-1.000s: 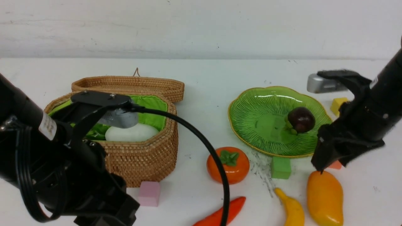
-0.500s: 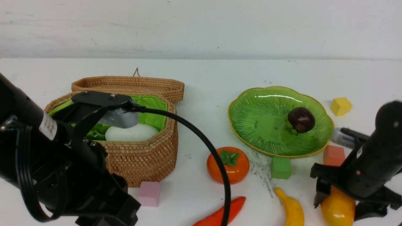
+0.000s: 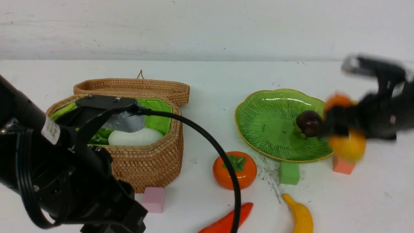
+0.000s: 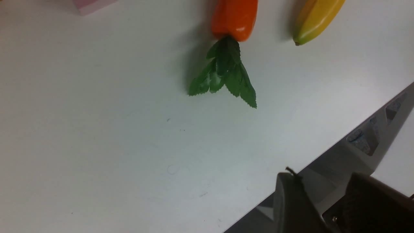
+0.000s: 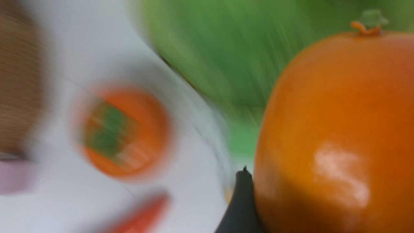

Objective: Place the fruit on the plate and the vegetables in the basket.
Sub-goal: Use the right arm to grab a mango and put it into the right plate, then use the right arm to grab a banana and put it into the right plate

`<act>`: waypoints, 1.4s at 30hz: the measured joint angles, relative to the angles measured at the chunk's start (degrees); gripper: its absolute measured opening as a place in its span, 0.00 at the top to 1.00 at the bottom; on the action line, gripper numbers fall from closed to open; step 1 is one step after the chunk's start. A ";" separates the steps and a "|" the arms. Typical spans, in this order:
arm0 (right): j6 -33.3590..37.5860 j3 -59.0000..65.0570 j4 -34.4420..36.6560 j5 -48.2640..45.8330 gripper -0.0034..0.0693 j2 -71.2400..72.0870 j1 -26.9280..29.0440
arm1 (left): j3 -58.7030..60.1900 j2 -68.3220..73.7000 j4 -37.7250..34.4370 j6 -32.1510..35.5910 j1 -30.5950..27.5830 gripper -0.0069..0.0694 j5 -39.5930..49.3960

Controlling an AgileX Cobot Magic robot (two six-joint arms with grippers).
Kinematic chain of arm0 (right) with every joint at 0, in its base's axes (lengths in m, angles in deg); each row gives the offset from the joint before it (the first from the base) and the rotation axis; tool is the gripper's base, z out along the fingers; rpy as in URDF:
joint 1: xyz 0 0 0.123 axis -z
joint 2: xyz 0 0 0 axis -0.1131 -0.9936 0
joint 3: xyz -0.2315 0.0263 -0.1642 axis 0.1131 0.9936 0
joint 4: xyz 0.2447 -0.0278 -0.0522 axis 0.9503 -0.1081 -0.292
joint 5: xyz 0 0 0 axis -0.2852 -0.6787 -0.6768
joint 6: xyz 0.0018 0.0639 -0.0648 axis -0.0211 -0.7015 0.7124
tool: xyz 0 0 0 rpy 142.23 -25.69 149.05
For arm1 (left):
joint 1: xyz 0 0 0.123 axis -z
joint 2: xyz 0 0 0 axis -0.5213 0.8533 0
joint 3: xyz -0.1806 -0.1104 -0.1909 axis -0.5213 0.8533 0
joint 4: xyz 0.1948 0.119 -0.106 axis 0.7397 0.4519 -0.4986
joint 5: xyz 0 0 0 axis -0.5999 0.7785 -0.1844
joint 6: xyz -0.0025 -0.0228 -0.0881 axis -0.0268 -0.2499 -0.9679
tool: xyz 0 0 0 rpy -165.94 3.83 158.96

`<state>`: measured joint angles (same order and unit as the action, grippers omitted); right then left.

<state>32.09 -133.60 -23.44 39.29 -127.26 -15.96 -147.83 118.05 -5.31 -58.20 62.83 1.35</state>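
- Front view: the right gripper (image 3: 339, 124), smeared by motion blur, is clamped around the mango (image 3: 348, 147). The fruit hangs clear of the table (image 3: 207, 74) at the right-hand rim of the plate (image 3: 268, 110), orange end up and yellow end down.
- The plate carries the mangosteen (image 3: 309, 123) right of its centre, close to the gripper's tip.
- The basket (image 3: 145, 161) stands open on the left with its lid (image 3: 132, 87) laid back behind it. The radish (image 3: 136, 137) lies inside on the green lining.
- The persimmon (image 3: 235, 170) sits on the table between basket and plate. Nearer the robot lie the pepper (image 3: 226, 221) and the banana (image 3: 300, 215), apart from each other.
- A pink cube (image 3: 153, 199) sits just in front of the basket, a green cube (image 3: 288, 172) at the plate's near rim, and a salmon cube (image 3: 343, 165) under the held mango.
- The left arm (image 3: 48, 168) fills the lower left, and its gripper is at the bottom edge here.
- Left wrist view: the left gripper (image 4: 320, 184) hovers over the table's near edge, its two dark fingers apart with nothing between them. The pepper's leafy end (image 4: 223, 71) and the banana's tip (image 4: 315, 19) lie on the table well away from it.
- Right wrist view: the background is heavily blurred. The mango (image 5: 336, 129) fills the right side, pressed against one dark finger (image 5: 241, 200). The other finger cannot be seen. Beyond it show the green plate (image 5: 226, 48) and the persimmon (image 5: 124, 131).
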 joint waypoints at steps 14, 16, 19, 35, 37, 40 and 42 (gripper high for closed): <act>4.71 -37.51 1.94 -4.27 0.17 -37.78 0.00 | 0.00 0.00 0.00 0.00 0.00 0.60 0.00; 4.26 -39.25 0.90 -5.12 0.17 -40.64 0.00 | 0.00 0.00 0.00 0.00 0.00 0.60 0.00; 3.89 -39.95 0.58 -5.53 0.12 -41.40 0.00 | 0.00 0.00 -0.08 0.00 0.00 0.60 0.00; -1.68 -36.42 -0.24 -20.76 0.08 -27.51 -0.15 | 0.00 0.00 -0.40 0.00 0.00 0.60 0.00; -5.38 -29.69 -0.04 -21.74 0.10 -21.09 -1.01 | 0.00 0.00 -0.40 0.00 0.00 0.60 0.00; -9.83 -16.43 -0.04 -19.11 0.14 -11.27 -4.19 | 0.00 0.00 -0.40 0.00 0.00 0.60 0.00; -13.10 -7.95 0.15 -16.63 0.14 -5.95 -6.84 | 0.00 0.00 -0.40 0.00 0.00 0.60 0.00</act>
<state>18.99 -141.55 -23.30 22.66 -133.21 -22.80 -147.83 118.05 -5.71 -58.20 62.83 1.35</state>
